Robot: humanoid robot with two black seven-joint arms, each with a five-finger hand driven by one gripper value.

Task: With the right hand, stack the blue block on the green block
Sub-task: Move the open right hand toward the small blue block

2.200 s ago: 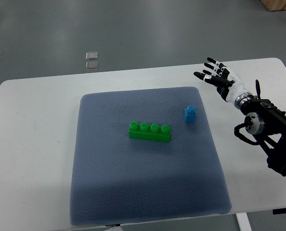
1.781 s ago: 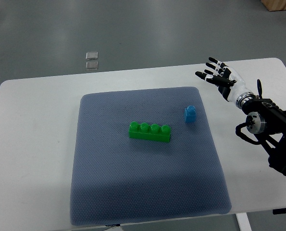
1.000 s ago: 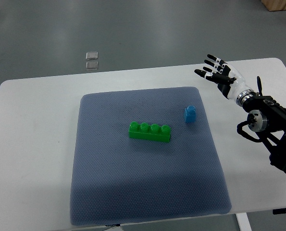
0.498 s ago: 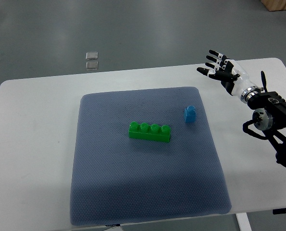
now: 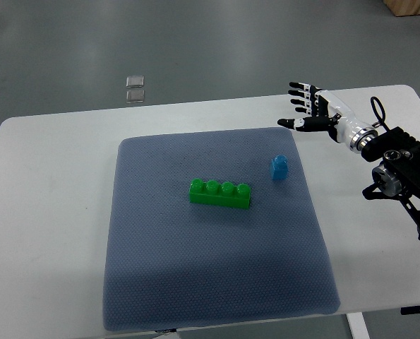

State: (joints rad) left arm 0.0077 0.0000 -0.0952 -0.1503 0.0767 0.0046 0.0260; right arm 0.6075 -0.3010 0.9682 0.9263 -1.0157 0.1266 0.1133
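Grey-blue textured mat (image 5: 217, 282) covers a white table (image 5: 47, 212) above grey floor (image 5: 195, 42). The right hand (image 5: 310, 111), fingers spread and empty, hovers beyond the small blue plastic block (image 5: 279, 167); the green four-stud brick (image 5: 220, 193) lies farther left.

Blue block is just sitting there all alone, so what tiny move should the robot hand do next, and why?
Probably lower the right hand toward you and slightly left, down onto the blue block. The hand is open, holding nothing, and hovers above the table's far edge beyond the block. The block stands untouched on the mat, apart from the green block, so it must be grasped first.
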